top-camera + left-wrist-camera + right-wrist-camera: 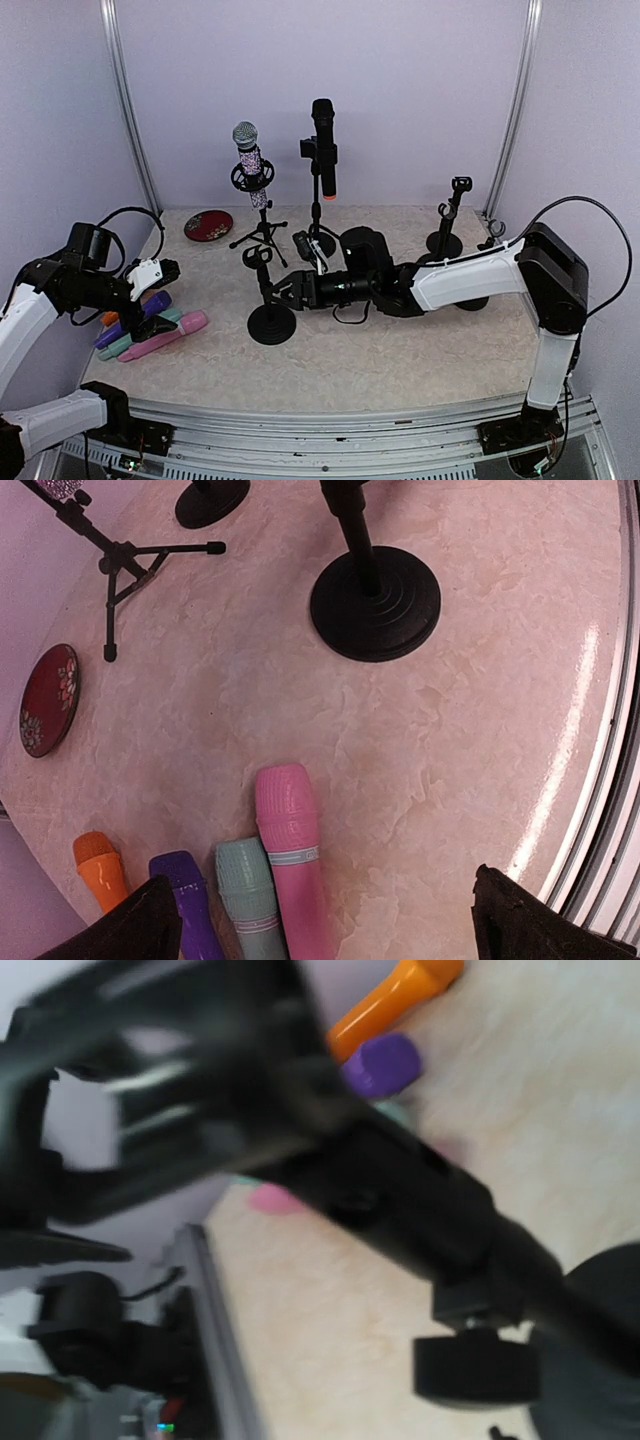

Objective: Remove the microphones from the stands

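Observation:
A sparkly microphone (249, 150) sits in a tripod stand (262, 232) at the back. A black microphone with an orange end (323, 140) sits in a tall stand (320, 238). My left gripper (152, 275) is open and empty, hovering over a pink microphone (290, 850) that lies on the table with teal (245, 895), purple (185, 900) and orange (100, 865) ones. My right gripper (285, 291) is up against the pole of a short empty stand (270, 320); its blurred wrist view shows that pole (430, 1220) very close, and its jaws are not discernible.
A red plate (208, 225) lies at the back left. Another empty stand (447, 232) is at the back right. The table's front metal rail (610, 780) runs close to the left gripper.

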You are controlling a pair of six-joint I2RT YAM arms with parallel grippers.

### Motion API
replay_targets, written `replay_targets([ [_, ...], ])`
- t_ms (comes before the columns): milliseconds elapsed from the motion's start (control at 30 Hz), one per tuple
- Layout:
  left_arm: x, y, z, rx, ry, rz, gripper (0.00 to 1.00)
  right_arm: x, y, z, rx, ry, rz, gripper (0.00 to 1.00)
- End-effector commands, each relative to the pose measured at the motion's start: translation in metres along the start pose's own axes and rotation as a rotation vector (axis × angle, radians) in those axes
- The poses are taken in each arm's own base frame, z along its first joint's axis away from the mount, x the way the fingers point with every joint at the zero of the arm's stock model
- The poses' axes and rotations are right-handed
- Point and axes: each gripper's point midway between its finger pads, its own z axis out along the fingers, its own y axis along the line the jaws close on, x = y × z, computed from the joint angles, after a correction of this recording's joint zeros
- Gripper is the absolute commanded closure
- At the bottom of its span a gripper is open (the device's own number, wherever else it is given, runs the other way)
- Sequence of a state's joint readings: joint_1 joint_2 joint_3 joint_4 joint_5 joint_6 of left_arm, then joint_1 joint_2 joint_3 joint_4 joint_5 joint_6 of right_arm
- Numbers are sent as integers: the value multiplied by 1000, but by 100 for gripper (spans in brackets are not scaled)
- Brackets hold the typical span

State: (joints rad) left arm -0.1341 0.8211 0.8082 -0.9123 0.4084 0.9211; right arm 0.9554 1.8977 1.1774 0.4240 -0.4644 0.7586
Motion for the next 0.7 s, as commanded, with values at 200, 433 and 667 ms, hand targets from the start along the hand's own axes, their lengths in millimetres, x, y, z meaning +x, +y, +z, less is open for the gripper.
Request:
replay_targets([
  [200, -1, -2, -4, -2, -8, 3, 1, -14, 1, 12, -244, 26, 321, 36],
  [433, 0, -1, -3, 0, -5, 6, 1, -22, -7, 21, -248, 5, 341, 43],
  [667, 1, 0, -2, -3, 0, 7, 1, -26, -15, 25, -244, -1, 357, 55],
])
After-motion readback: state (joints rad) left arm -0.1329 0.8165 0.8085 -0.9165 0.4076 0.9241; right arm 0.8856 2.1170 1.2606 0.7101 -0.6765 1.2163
